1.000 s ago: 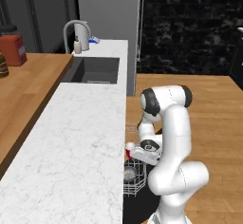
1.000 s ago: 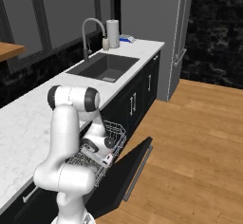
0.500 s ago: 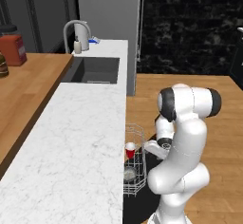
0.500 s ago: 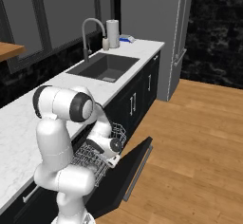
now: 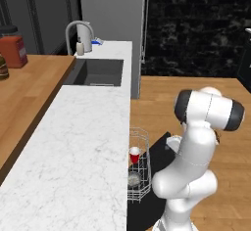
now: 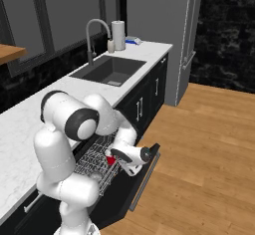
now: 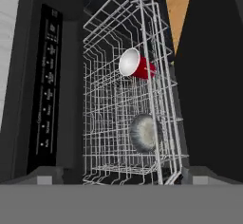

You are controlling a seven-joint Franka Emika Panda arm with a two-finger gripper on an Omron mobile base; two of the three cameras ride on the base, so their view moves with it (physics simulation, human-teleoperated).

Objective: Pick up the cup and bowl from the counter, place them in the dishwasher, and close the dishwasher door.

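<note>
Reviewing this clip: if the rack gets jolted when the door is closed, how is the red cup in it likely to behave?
The cup seems to lie tilted in the wire rack, so it would probably roll or shift. It looks like thin plastic, likely light, easily nudged. The rack's wires around it should probably keep it near the bowl.

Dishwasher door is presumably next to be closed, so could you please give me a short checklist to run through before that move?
1. Cup in the dishwasher rack: ok.
2. Bowl in the same rack: ok.
3. Gripper empty, jaws open: ok.
4. Rack pushed into the dishwasher: not ok, it stands out over the dishwasher door.
5. Door lowered and free of loose items: ok.
6. Arm clear of the door's swing: not ok, the gripper hangs over it.
</note>
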